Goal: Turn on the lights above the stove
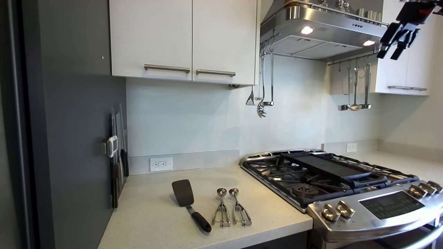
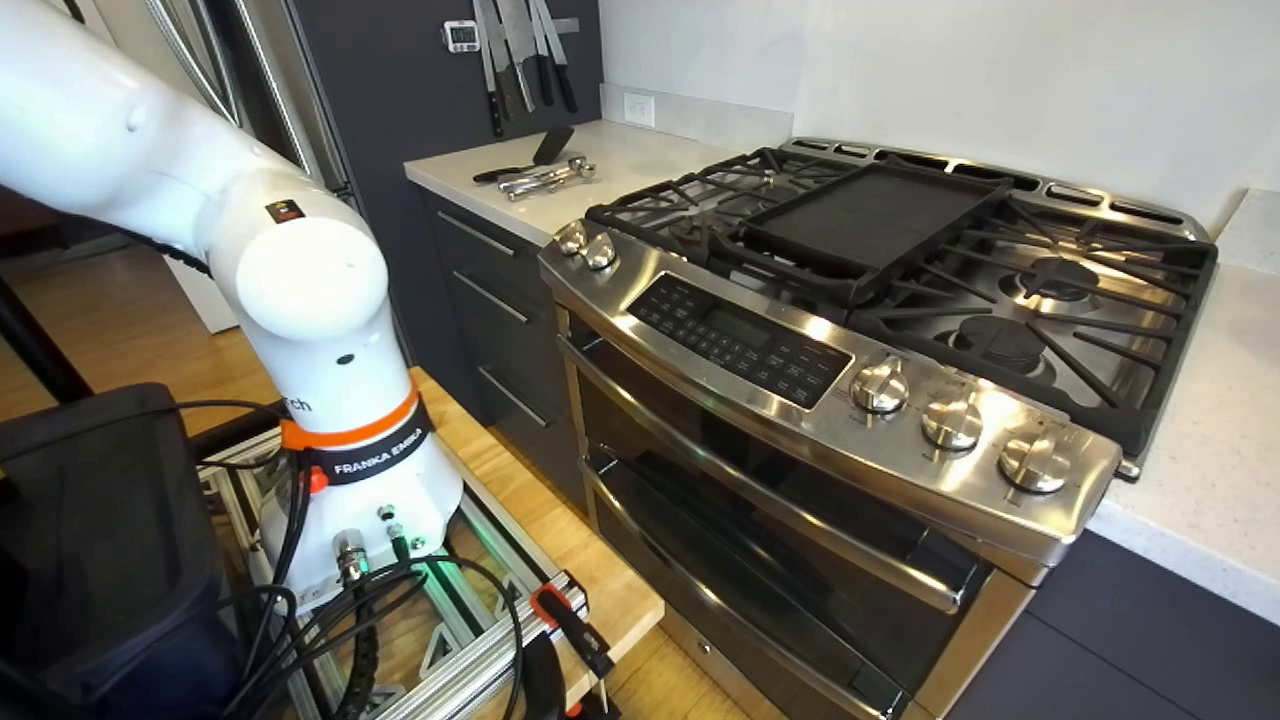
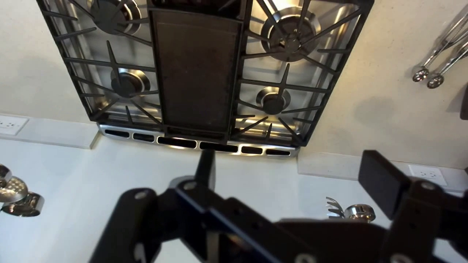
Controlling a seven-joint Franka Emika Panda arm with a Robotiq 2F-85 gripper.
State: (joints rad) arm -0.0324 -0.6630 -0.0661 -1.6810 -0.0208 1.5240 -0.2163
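lights point(image 1: 307, 30) in hood point(image 1: 335, 29) | stove point(image 1: 384, 204) under hood | spatula point(image 1: 184, 193) beside scoops point(image 1: 222, 206)

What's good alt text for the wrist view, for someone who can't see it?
Open black claw at the bottom, before a pale wall. Above it: a stainless-steel gas stove with black grates and a dark rectangular griddle. At right, two shiny metal scoops lie on the beige counter.

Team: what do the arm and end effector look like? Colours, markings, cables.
Arm: glossy white, rounded; small dark label; orange band above a black band lettered "FRANKA EMIKA" in white. Black cables around its base. End effector: black, angular linkages, two fingers with flat, dark pads.
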